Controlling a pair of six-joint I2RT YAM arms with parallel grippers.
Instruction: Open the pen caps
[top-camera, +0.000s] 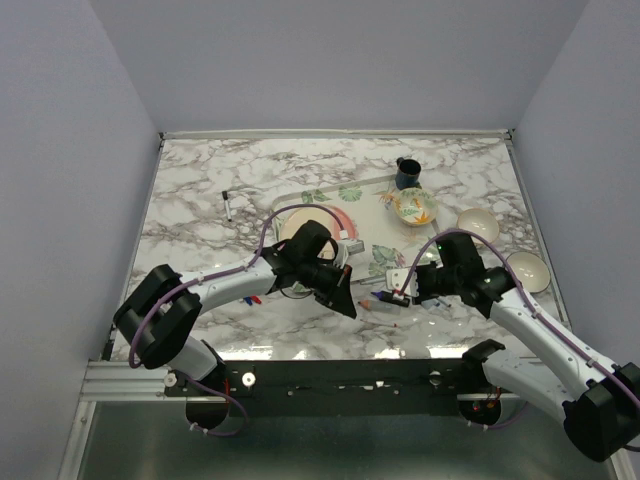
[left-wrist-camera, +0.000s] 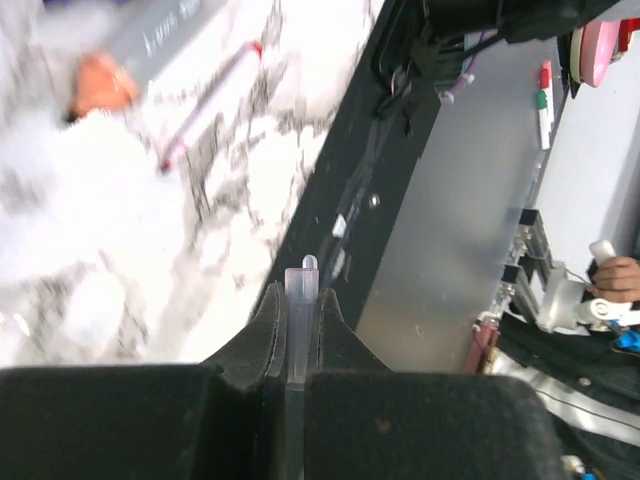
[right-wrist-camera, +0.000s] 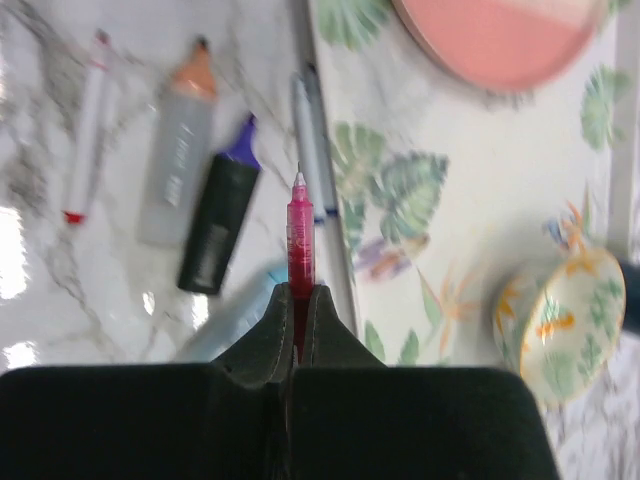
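Note:
My left gripper (left-wrist-camera: 301, 297) is shut on a pale lilac see-through pen cap (left-wrist-camera: 301, 283), whose rounded nub sticks out past the fingertips. My right gripper (right-wrist-camera: 298, 293) is shut on a thin red pen (right-wrist-camera: 300, 230) with its bare pointed tip facing away. On the marble below lie other pens: a grey highlighter (right-wrist-camera: 176, 165) with an orange cap (right-wrist-camera: 196, 72), a black highlighter (right-wrist-camera: 215, 235) with a purple cap (right-wrist-camera: 243, 140), a white marker (right-wrist-camera: 86, 125) and two thin pens (right-wrist-camera: 318, 150). From above, the left gripper (top-camera: 343, 289) and the right gripper (top-camera: 398, 293) nearly face each other.
A pink plate (top-camera: 318, 222) sits on a leaf-print mat (top-camera: 385, 255). A dark cup (top-camera: 407, 173) and a patterned bowl (top-camera: 414, 206) stand behind, with two white bowls (top-camera: 478, 224) (top-camera: 527, 270) to the right. A white pen with a black cap (top-camera: 228, 205) lies far left. The table's black front rail (left-wrist-camera: 350, 200) is close.

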